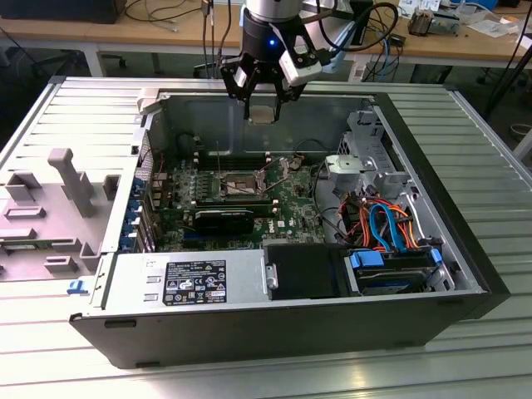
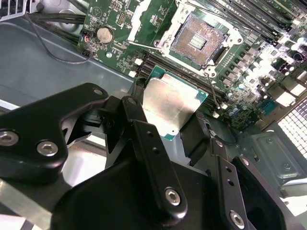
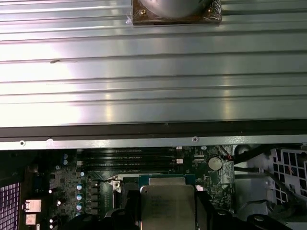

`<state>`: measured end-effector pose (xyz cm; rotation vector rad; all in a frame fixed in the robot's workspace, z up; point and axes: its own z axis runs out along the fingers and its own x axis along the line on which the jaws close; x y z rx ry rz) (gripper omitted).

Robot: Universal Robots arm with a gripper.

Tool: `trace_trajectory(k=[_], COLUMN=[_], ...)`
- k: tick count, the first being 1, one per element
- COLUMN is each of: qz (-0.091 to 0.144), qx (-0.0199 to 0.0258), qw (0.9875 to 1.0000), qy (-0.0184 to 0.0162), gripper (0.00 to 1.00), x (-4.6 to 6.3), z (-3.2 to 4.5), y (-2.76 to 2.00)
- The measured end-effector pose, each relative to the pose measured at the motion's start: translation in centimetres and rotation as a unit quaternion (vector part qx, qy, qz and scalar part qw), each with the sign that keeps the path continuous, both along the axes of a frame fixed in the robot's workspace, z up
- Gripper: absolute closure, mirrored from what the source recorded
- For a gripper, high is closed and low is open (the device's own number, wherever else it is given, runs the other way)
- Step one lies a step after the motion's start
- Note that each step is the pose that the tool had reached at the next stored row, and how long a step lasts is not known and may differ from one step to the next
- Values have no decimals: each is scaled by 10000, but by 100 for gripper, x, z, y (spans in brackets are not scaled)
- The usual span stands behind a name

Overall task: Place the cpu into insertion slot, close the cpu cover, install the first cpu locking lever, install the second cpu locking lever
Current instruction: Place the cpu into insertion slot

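Observation:
My gripper (image 1: pixel 261 101) hangs above the back wall of the open computer case, shut on the cpu (image 1: pixel 261 115). In both wrist views the chip shows as a silvery square with a green edge (image 2: pixel 171 103) (image 3: pixel 167 206), clamped between the black fingers (image 2: pixel 135 115). The insertion slot (image 2: pixel 198 39) lies open below, its gold-brown contact field bare inside a metal rim; in the exterior view the slot (image 1: pixel 238 184) sits mid-motherboard, in front of and below the gripper. The cpu cover (image 1: pixel 223 155) appears to stand raised to the right of the slot.
Black memory slots (image 2: pixel 249 19) run beside the socket. A coin battery (image 2: pixel 104 34) and thin black cables lie on the board. The power supply (image 1: pixel 191 283), drive cage with coloured cables (image 1: pixel 386 229) and the case walls (image 1: pixel 216 112) hem the board in.

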<state>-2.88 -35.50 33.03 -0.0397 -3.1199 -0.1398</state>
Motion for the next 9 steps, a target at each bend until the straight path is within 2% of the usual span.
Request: trace_trajectory(k=[9], qz=[0], qx=[1], qw=[10000], qy=[0], gripper=[45], x=[0], z=[-25], y=[-11])
